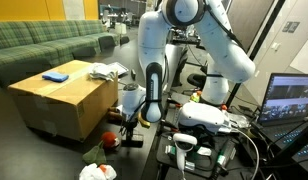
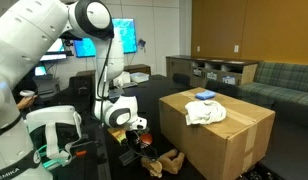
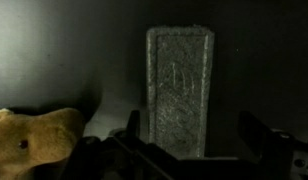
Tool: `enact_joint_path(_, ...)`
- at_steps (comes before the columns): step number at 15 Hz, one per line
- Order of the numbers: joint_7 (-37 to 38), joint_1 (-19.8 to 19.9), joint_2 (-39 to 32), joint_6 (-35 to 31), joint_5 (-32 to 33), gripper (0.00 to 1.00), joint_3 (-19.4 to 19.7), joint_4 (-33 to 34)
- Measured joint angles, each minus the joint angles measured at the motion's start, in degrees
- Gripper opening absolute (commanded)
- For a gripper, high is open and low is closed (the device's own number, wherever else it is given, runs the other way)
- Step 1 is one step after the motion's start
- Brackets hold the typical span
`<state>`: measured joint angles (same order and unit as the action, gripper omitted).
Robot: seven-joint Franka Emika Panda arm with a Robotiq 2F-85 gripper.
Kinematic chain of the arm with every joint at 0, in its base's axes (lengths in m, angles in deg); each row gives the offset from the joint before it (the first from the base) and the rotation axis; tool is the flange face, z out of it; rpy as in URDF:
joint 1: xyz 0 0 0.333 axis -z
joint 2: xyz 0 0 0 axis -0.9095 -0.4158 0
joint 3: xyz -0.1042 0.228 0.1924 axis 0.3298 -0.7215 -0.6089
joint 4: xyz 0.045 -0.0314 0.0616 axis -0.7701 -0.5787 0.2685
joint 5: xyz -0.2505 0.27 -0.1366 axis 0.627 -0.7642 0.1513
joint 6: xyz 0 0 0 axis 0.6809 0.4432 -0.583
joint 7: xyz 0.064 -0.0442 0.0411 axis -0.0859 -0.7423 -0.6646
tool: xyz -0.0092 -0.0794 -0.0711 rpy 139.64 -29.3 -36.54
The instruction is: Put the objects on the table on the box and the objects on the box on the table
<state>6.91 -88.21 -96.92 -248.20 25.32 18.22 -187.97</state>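
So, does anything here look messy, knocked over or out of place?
Nothing looks spilled or broken. One untidy thing is the white cloth, which lies crumpled on the box beside a flat blue item. In the wrist view, a tan soft toy lies to one side of a grey block.

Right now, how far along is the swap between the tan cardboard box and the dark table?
Done: nothing; the blue flat item and white cloth sit on the tan cardboard box. In hand: the open gripper hangs over a grey rectangular block on the dark table. Left: every transfer.
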Motion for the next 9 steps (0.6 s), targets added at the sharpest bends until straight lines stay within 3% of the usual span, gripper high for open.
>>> enact_joint_path(4,-0.6,0.2,-1.7,0.0,0.0,0.97,-0.1,1.6)
enact_joint_path(5,-0.8,0.3,-2.0,0.0,0.0,0.89,-0.3,1.9)
enact_joint_path(6,-1.0,0.5,-2.2,0.0,0.0,0.73,-0.5,2.1)
enact_joint_path(7,-1.3,0.8,-2.4,0.1,0.0,0.70,-0.7,2.2)
enact_joint_path(9,-1.7,1.6,-2.6,0.1,0.0,0.53,-1.3,2.5)
